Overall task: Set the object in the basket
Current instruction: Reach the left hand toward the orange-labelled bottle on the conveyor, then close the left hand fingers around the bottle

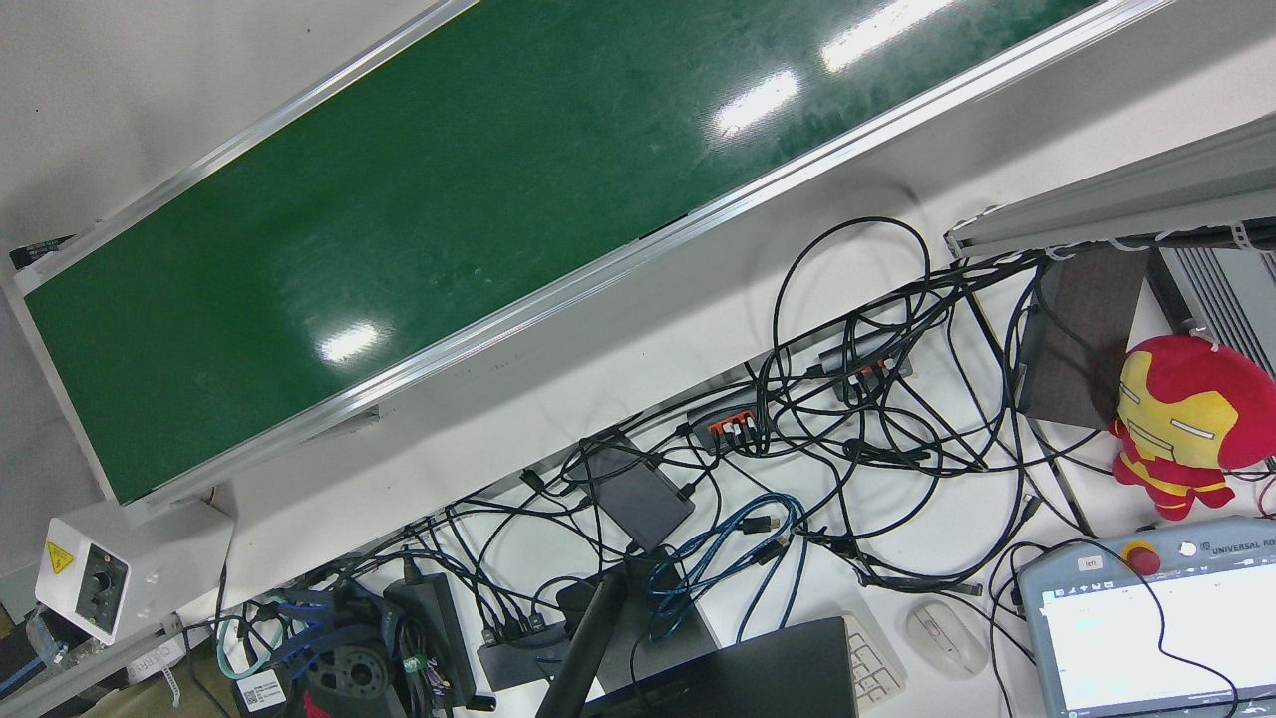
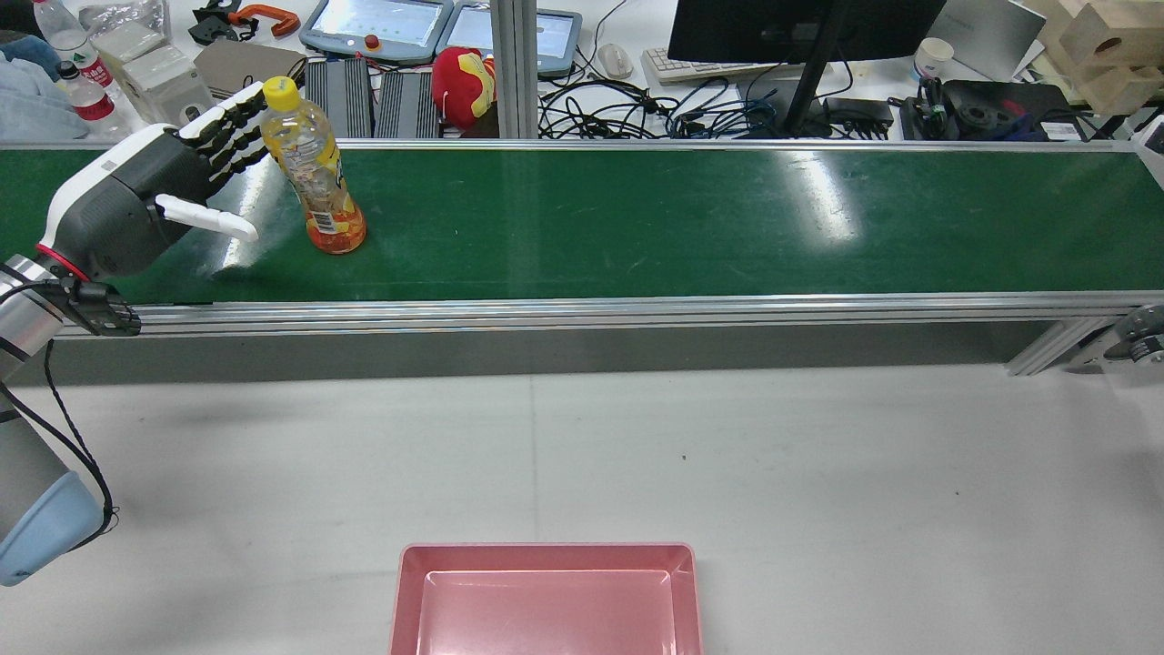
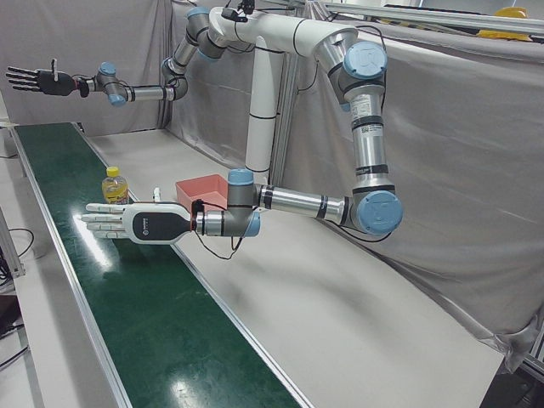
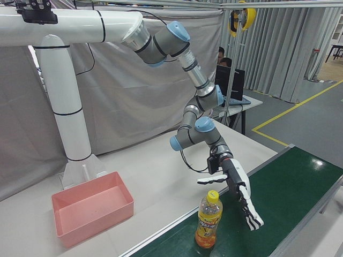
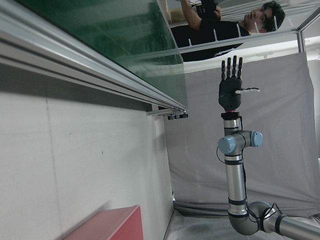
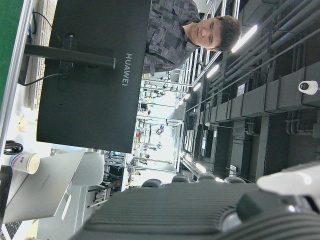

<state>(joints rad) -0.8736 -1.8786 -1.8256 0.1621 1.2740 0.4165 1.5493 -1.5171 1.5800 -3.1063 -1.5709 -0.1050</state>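
- Black monitor (image 6: pixel 90 75) reads "HUAWEI"; bottle (image 2: pixel 314 179) label unreadable.
- Left robot hand (image 2: pixel 145 200) spread, empty, beside bottle.
- Right robot hand (image 3: pixel 38 81) spread, raised, empty.

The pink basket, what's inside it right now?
Nothing shows inside the pink basket: its floor is bare in the right-front view. The rear view cuts off its near end. The bottle stands on the belt.
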